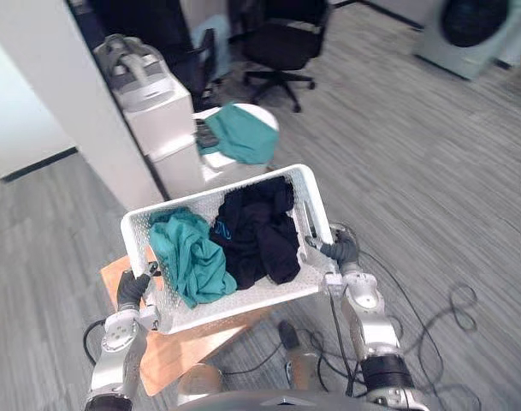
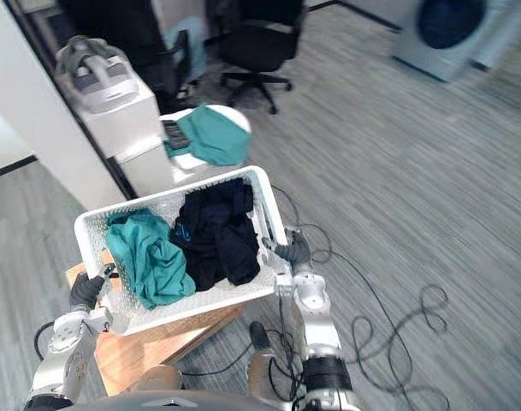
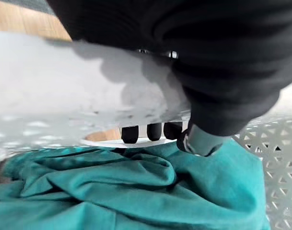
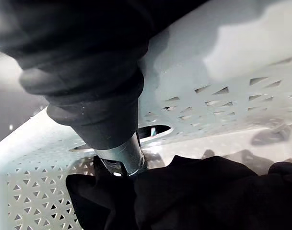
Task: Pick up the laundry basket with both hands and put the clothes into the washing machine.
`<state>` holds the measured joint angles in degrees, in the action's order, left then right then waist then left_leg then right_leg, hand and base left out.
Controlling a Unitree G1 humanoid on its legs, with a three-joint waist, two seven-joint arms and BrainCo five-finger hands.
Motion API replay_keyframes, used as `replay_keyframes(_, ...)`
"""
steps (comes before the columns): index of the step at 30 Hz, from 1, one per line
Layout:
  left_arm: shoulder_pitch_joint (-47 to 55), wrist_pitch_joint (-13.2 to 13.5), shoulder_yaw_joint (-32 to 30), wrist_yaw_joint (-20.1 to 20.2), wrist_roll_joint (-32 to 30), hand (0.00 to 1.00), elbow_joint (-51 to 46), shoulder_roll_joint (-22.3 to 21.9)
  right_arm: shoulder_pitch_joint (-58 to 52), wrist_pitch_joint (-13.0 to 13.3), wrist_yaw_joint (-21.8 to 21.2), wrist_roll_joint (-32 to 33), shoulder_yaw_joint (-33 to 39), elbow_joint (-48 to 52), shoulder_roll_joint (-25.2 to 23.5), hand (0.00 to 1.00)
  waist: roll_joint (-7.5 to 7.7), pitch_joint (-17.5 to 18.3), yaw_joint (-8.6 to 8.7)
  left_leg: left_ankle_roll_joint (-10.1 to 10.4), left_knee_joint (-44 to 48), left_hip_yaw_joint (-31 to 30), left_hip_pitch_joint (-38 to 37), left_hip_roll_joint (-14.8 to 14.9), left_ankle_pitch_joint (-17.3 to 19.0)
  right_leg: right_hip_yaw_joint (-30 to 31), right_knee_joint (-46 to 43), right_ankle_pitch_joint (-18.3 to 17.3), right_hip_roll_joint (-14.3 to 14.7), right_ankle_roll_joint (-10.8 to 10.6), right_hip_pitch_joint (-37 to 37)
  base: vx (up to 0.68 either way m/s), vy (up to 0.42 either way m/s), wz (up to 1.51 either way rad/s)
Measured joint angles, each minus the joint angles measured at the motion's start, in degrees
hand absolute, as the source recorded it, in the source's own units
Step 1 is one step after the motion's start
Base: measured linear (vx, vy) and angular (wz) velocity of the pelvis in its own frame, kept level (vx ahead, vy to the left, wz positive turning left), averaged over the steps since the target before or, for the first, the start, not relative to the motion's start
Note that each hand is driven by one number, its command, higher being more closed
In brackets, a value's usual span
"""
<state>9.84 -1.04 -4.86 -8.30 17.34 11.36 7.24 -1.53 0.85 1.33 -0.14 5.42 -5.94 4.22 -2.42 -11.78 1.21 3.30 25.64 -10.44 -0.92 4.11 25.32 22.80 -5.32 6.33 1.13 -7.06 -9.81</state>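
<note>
Left eye view, near left: grips the left end of the white laundry basket (image 1: 243, 301) with the left hand (image 1: 132, 289); from the left wrist view, hooks dark fingertips (image 3: 130, 134) through the handle slot and curls them round the rim. Far behind that, against a pale wall (image 1: 72, 111), a white boxy unit (image 1: 149, 94) with a grey top. Under the basket's near left corner, a wooden table (image 1: 174, 351); cannot tell whether resting on it or lifted just clear. Holds the basket angled, right end farther from the robot. Inside, in the left half, a crumpled teal garment (image 1: 192, 257), lying close under the hooked fingertips. Beyond the basket's far rim, a second teal cloth (image 1: 243, 133) draped over a white round-topped stand (image 1: 216, 161). In the right half of the basket, a heap of black clothes (image 1: 260, 231), pressed against the teal garment and reaching the right wall. Farther off, a black office chair (image 1: 281, 43) on grey carpet (image 1: 414, 171). At the basket's right end, clasps the rim with the right hand (image 1: 341, 250); in the right wrist view, pokes a silver digit (image 4: 124, 155) into the handle slot just above the black clothes, closed on the rim. Far right and far away, a pale washing machine (image 1: 465, 30) with a dark round door, well apart from the basket.
</note>
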Motion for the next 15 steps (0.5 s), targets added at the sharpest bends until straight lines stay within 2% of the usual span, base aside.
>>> replay_keyframes(2, 1.3, 0.0, 0.5, 0.0, 0.0, 1.00, -2.0, -0.7, -4.0, -0.4, 0.0, 0.0, 1.1, 5.1, -1.3, 1.00, 1.63, 0.9, 0.28, 0.0, 0.6, 3.7, 1.0, -1.1, -0.4, 3.5, 0.6, 1.1, -0.1, 2.2, -2.3, -0.15, 0.099, -1.00)
replay_keyframes(3, 1.2, -0.1, 1.0, 0.0, 0.0, 1.00, -3.4, -1.3, -6.2, -0.6, 0.1, 0.0, 2.2, 8.5, -1.8, 1.00, 2.36, 1.3, 0.26, -0.3, 1.0, 6.3, 2.0, -1.6, -0.7, 5.8, 0.9, 0.8, 0.0, 5.5, -4.1, -0.12, 0.093, -1.20)
replay_keyframes(4, 1.2, -0.1, 1.1, 0.0, 0.0, 1.00, -4.8, -2.1, -6.7, -0.7, 0.3, 0.0, 2.7, 10.7, -2.2, 1.00, 2.89, 1.3, 0.46, -0.8, 0.9, 9.2, 1.8, -2.4, -1.0, 6.8, 0.9, -1.2, 0.3, 11.7, -5.6, -0.14, 0.124, -1.36)
replay_keyframes(5, 1.2, -0.1, 1.0, 0.0, 0.0, 1.00, -5.1, -2.6, -6.7, -0.9, 0.3, 0.0, 2.8, 11.5, -2.0, 1.00, 2.87, 1.3, 0.49, -1.5, 0.3, 10.3, 1.5, -2.8, -1.3, 6.2, 1.4, -3.5, 0.3, 15.9, -6.1, -0.12, 0.140, -1.76)
replay_keyframes(6, 0.9, -0.1, 0.4, 0.0, 0.0, 1.00, -5.5, -3.7, -6.6, -0.9, 0.3, 0.0, 2.9, 12.2, -2.0, 1.00, 2.42, 1.1, -0.06, -3.9, -2.4, 14.3, -0.6, -2.2, -3.2, 3.1, 2.0, -9.5, 0.0, 20.4, -6.5, -0.15, 0.105, -2.12)
replay_keyframes(7, 0.8, -0.1, -0.1, 0.0, 0.0, 1.00, -6.1, -3.8, -6.3, -0.6, 0.5, 0.0, 2.9, 11.9, -2.8, 1.00, 2.40, 1.1, -1.13, -3.4, -4.8, 20.8, -3.2, -0.4, -4.5, -9.9, -5.2, -7.3, -0.4, 13.2, -10.0, -0.14, 0.070, -2.16)
replay_keyframes(8, 1.1, -0.1, -0.5, 0.0, 0.0, 1.00, -6.4, -3.8, -6.2, -0.6, 0.5, -0.1, 2.7, 11.9, -3.4, 1.00, 2.36, 1.1, -1.39, -3.2, -5.5, 23.4, -4.4, 0.2, -4.8, -17.4, -9.9, -7.0, -1.1, 13.4, -10.7, -0.11, -0.029, -2.05)
replay_keyframes(9, 1.2, -0.1, -1.7, 0.0, 0.0, 1.00, -6.5, -4.1, -6.2, -0.5, 0.5, -0.2, 2.3, 11.3, -4.1, 1.00, 2.36, 1.2, -2.04, -3.0, -7.3, 27.9, -7.1, 0.6, -5.4, -29.7, -19.3, -8.4, -4.7, 14.8, -10.2, -0.05, -0.052, -1.46)
replay_keyframes(10, 1.4, -0.1, -1.9, 0.0, 0.1, 1.00, -6.5, -4.4, -6.0, -0.4, 0.5, -0.2, 2.1, 10.8, -4.0, 1.00, 2.40, 1.3, -2.27, -2.9, -8.1, 29.9, -8.4, 0.7, -5.6, -34.4, -23.2, -9.9, -6.7, 15.0, -9.2, -0.05, -0.071, -1.68)
replay_keyframes(11, 2.6, 0.0, -2.7, 0.0, 0.6, 1.00, -6.5, -5.0, -5.0, 0.1, 0.4, -0.2, 1.3, 8.3, -3.6, 1.00, 2.26, 2.7, -2.22, -2.8, -8.2, 33.6, -9.5, 1.4, -5.6, -39.4, -30.0, -14.7, -10.5, 14.0, -6.9, -0.02, -0.103, -1.51)
replay_keyframes(12, 3.4, 0.0, -3.5, -0.2, 1.3, 1.00, -6.2, -5.5, -3.9, 0.7, 0.4, -0.2, 0.5, 5.5, -3.6, 1.00, 2.39, 3.9, -2.28, -2.5, -7.5, 36.1, -9.5, 2.1, -5.5, -39.3, -33.2, -17.8, -13.8, 12.1, -4.7, -0.01, -0.125, -1.41)
replay_keyframes(13, 3.6, 0.0, -4.1, -0.3, 1.7, 1.00, -6.0, -5.5, -3.2, 0.9, 0.4, -0.2, 0.2, 4.2, -3.6, 1.00, 2.92, 4.4, -2.25, -1.8, -6.7, 36.7, -9.2, 2.2, -5.1, -39.0, -31.6, -18.1, -14.7, 9.9, -3.5, -0.03, -0.160, -1.27)
replay_keyframes(14, 3.3, 0.0, -4.8, -0.5, 2.3, 1.00, -4.7, -5.1, -1.1, 1.0, 0.4, -0.2, -0.2, 1.8, -2.8, 1.00, 2.42, 4.7, -2.12, -0.8, -6.3, 34.9, -7.8, 2.8, -4.0, -38.1, -25.4, -17.0, -11.3, 5.8, -2.3, -0.07, -0.133, -1.21)
replay_keyframes(15, 3.5, -0.2, -4.2, -0.6, 2.8, 1.00, -2.4, -5.8, 0.1, 0.7, 0.3, -0.1, -0.3, -1.2, -1.3, 1.00, 0.47, 5.5, -2.16, -1.2, -9.3, 31.1, -6.6, 2.6, -4.4, -37.2, -17.6, -12.6, -6.9, 5.5, -1.5, -0.07, -0.099, -1.45)
